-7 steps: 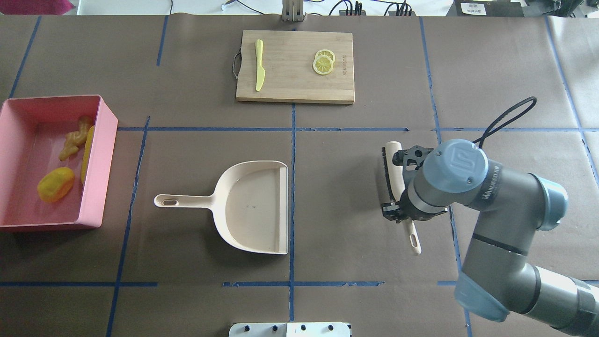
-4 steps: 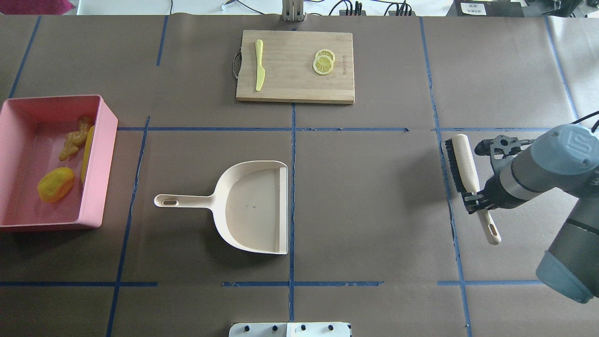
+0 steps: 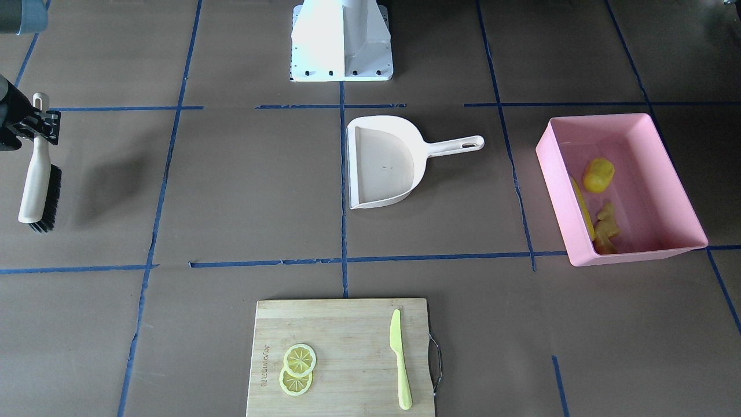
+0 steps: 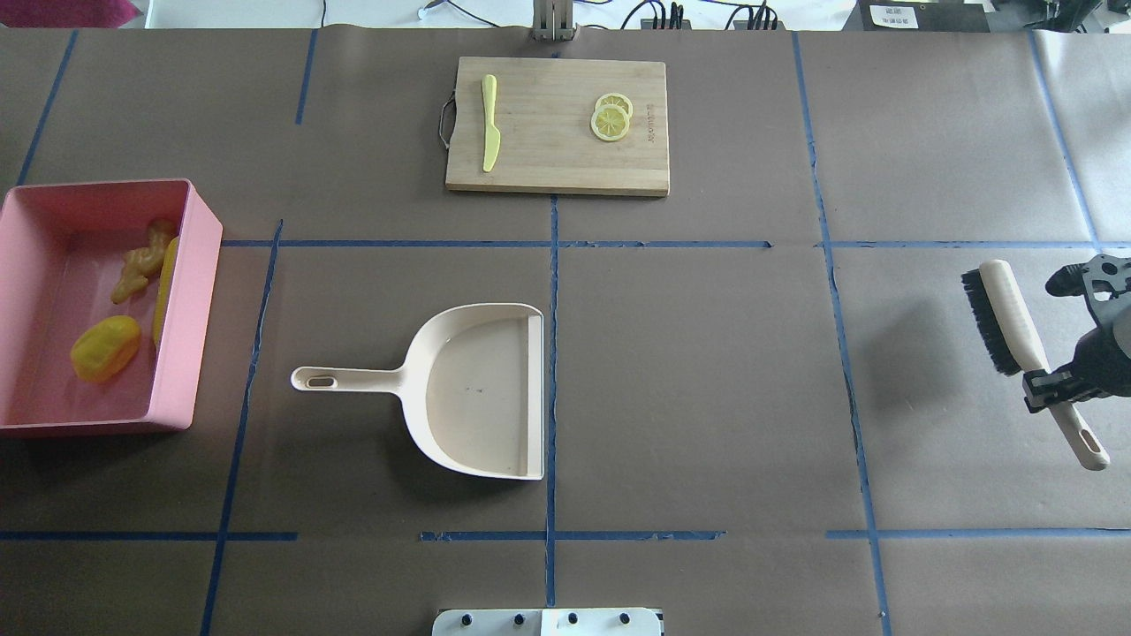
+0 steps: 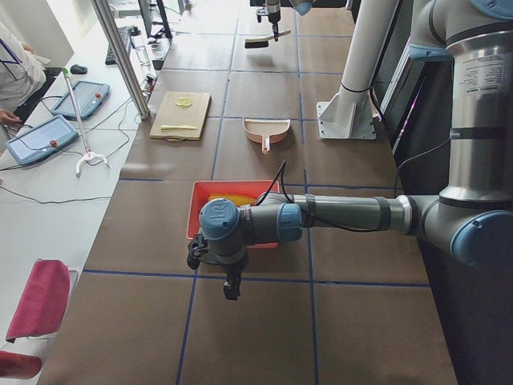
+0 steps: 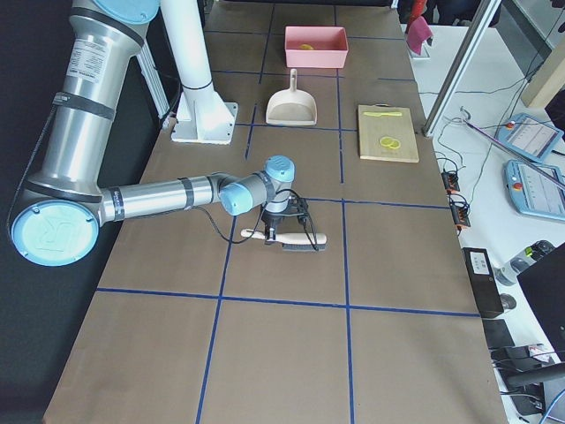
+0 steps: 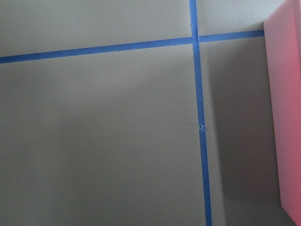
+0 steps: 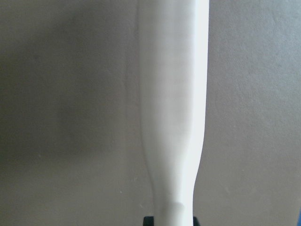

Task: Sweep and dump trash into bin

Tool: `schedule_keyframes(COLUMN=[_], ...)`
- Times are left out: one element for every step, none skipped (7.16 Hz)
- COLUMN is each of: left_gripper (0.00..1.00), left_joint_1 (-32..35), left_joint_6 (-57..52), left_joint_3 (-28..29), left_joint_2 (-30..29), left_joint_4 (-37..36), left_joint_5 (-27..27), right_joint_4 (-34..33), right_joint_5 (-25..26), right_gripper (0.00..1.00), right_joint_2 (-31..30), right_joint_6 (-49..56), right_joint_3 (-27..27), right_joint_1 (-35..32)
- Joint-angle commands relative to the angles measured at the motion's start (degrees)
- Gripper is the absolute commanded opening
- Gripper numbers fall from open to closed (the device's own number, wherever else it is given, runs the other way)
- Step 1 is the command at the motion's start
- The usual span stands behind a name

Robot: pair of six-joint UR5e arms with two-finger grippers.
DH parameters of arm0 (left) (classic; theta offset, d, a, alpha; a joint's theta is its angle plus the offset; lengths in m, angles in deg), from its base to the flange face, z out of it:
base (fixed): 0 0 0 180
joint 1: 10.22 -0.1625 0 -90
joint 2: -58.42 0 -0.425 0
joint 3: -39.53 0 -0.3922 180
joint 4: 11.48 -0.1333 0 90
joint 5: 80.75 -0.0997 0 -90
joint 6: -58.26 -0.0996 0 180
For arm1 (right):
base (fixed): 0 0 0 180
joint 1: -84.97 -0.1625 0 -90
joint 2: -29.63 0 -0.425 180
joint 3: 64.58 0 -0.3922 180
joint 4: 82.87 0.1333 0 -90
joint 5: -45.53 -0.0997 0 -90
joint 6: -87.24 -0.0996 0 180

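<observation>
Three toy foods lie inside the large rectangular pink plastic bin (image 4: 200, 300): a yellow corn cob (image 4: 164, 291) along the wall nearest the cream plastic dustpan (image 4: 482, 393), a knobbly tan-orange ginger root (image 4: 141, 261) beside it, and a rounded yellow lemon-like lump (image 4: 105, 348) close to both. The bin stands on the brown paper-covered tabletop (image 4: 707, 353), well beyond the dustpan's handle end. The dustpan lies flat, with its open mouth turned away from the bin.

Far out past the dustpan's mouth, the right gripper (image 4: 1056, 390) has its jaws pinched on the pale handle of a cream hand brush with black bristles (image 4: 1007, 318). The brush hangs above the tabletop, its bristles facing the dustpan.

The left gripper (image 5: 229, 293) shows only in the left side view. There it hangs over the tabletop just past the bin, on the side away from the dustpan. Its jaws are spread wide.

Beyond the dustpan, on the side away from the robot, lies a bamboo cutting board (image 4: 548, 132). It carries a lime-green plastic knife (image 4: 489, 124) and two overlapping flat lemon slices (image 4: 611, 117).
</observation>
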Motion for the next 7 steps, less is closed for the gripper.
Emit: schedule_keyframes(left_gripper=[1.0, 1.0, 1.0, 1.0, 1.0, 1.0, 1.0], left_joint_1=[0.0, 0.0, 0.0, 0.0, 0.0, 0.0, 0.0], left_joint_6=[0.1, 0.1, 0.1, 0.1, 0.1, 0.1, 0.1], left_joint_3=[0.0, 0.0, 0.0, 0.0, 0.0, 0.0, 0.0], left_joint_2=[0.0, 0.0, 0.0, 0.0, 0.0, 0.0, 0.0], left_joint_4=[0.0, 0.0, 0.0, 0.0, 0.0, 0.0, 0.0], left_joint_5=[0.0, 0.0, 0.0, 0.0, 0.0, 0.0, 0.0], right_joint_4=[0.0, -0.1, -0.1, 0.0, -0.1, -0.1, -0.1], right_joint_5=[0.0, 0.0, 0.0, 0.0, -0.1, -0.2, -0.2], right_gripper=[0.0, 0.02, 0.11, 0.34, 0.99, 1.0, 1.0], right_joint_2=[-2.7, -2.8, -2.7, -2.6, -2.5, -2.5, -2.5], right_joint_6=[0.8, 0.7, 0.6, 0.4, 0.0, 0.1, 0.1], right_joint_3=[0.3, 0.5, 0.9, 1.0, 1.0, 0.9, 0.6], right_joint_1=[-0.5, -0.5, -0.4, -0.4, -0.4, -0.4, -0.7])
